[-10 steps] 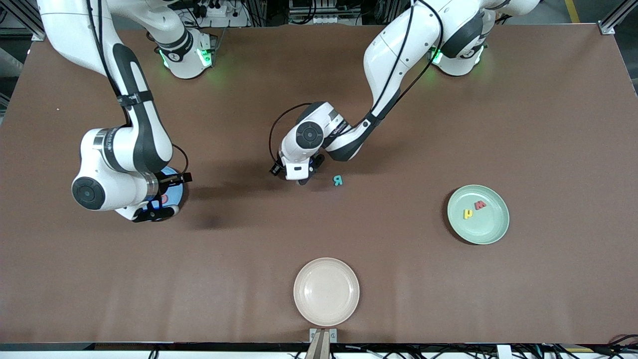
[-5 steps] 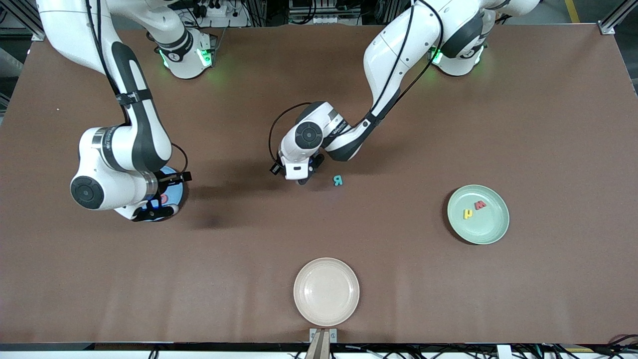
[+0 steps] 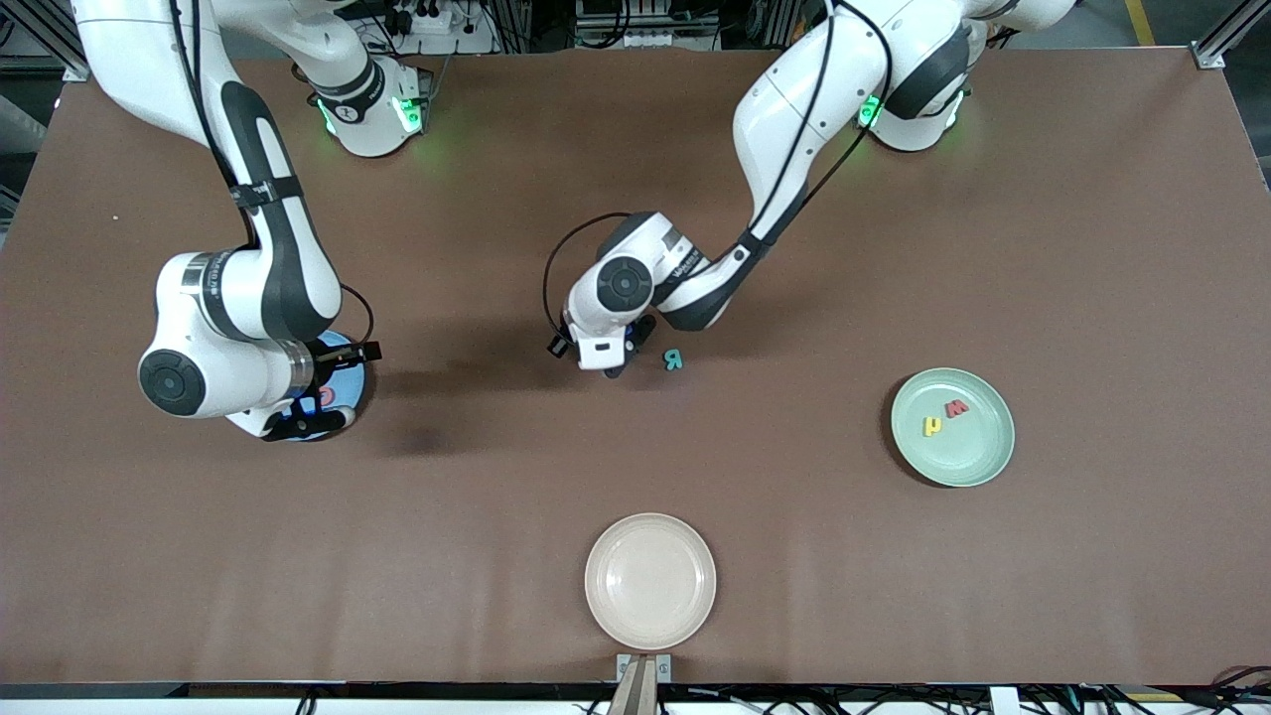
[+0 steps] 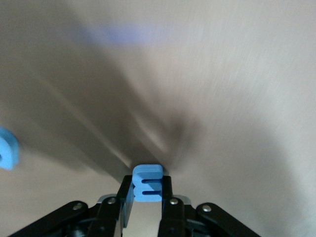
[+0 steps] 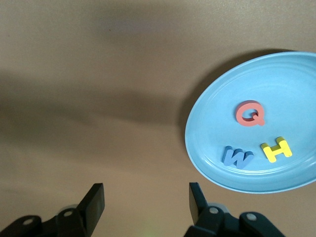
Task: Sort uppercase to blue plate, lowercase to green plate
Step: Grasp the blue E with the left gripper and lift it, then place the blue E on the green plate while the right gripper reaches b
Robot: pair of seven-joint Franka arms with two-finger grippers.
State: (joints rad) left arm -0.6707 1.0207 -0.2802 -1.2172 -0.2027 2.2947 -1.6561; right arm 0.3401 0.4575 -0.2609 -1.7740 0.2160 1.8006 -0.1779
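Left claw (image 4: 146,197) pinches a chunky blue foam m (image 4: 147,183) — right claw (image 5: 146,202) gapes, waiting.

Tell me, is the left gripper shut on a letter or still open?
Shut on a letter. In the left wrist view the left gripper has both fingers pressed against the sides of a small blue letter.

White arms, black joints, cables
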